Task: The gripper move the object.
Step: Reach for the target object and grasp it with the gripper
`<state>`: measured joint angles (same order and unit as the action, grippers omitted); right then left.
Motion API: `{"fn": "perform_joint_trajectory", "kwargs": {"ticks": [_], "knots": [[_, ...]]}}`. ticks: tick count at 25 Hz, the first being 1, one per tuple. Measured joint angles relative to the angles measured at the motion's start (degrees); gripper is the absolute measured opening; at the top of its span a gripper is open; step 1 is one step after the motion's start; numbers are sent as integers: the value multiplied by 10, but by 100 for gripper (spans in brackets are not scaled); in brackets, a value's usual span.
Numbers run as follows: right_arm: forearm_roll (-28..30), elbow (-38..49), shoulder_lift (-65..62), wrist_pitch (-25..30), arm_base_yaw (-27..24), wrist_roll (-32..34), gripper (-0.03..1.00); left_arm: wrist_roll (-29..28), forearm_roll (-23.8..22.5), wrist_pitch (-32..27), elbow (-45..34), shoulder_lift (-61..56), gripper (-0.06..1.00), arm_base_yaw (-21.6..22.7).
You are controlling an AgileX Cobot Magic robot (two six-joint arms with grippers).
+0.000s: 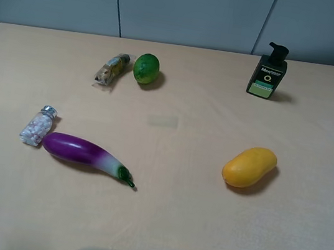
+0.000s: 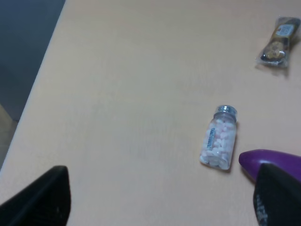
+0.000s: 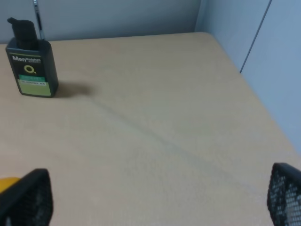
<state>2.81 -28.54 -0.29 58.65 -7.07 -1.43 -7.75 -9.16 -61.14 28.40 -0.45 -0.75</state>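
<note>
The black pump bottle with a green-and-white label stands upright at the table's far right. It also shows in the right wrist view, far ahead of my right gripper. That gripper is open and empty, its dark fingers wide apart. My left gripper is open and empty too, near the table's front left, far from the bottle. In the high view only dark bits of the arms show at the bottom corners.
A yellow mango lies front right of centre. A green lime and a snack packet lie far left of centre. A pill bottle lies on its side beside a purple eggplant at the left.
</note>
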Motion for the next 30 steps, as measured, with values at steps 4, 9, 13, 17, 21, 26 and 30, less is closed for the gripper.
{"fn": "perform_joint_trajectory", "kwargs": {"ticks": [4,9,13,17,21,26,30], "knots": [[0,0,0,0,0,0,69,0,0,0,0,0,85,0],[0,0,0,0,0,0,69,0,0,0,0,0,85,0],[0,0,0,0,0,0,69,0,0,0,0,0,85,0],[0,0,0,0,0,0,69,0,0,0,0,0,85,0],[0,0,0,0,0,0,69,0,0,0,0,0,85,0],[0,0,0,0,0,0,69,0,0,0,0,0,85,0],[0,0,0,0,0,0,69,0,0,0,0,0,85,0]]}}
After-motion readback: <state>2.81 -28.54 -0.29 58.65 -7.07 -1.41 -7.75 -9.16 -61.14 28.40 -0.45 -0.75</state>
